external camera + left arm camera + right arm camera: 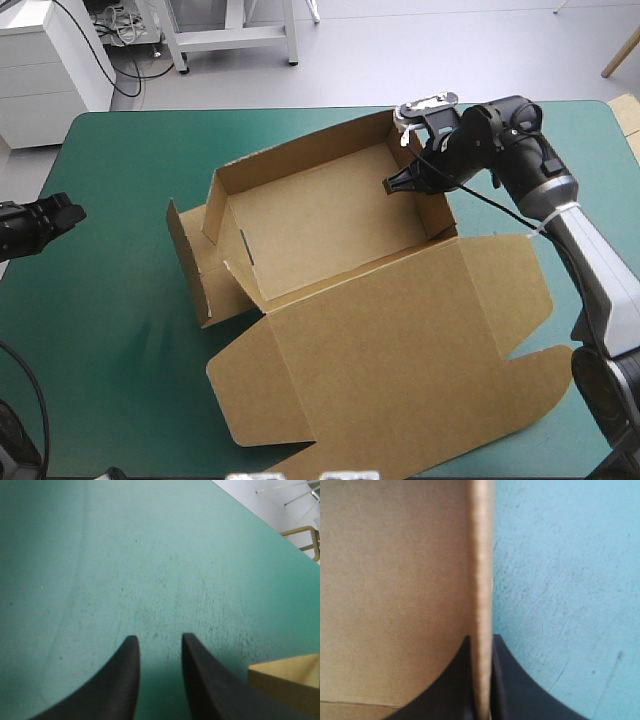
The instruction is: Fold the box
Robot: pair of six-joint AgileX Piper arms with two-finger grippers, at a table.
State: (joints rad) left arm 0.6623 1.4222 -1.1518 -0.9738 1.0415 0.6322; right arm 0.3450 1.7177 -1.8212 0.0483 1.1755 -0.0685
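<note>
The brown box stands mid-table as an open tray with its walls raised. Its wide lid lies flat toward the near edge. My right gripper is at the tray's right wall, shut on that wall. In the right wrist view the wall's edge runs up between the two black fingers, box interior on one side, teal-green cover on the other. My left gripper hangs at the table's left edge, away from the box. Its fingers stand apart over bare cover, and a corner of the box shows beside them.
A side flap of the box sticks out loose on the tray's left. The lid reaches close to the table's near and right edges. Bare teal-green cover lies left of the box.
</note>
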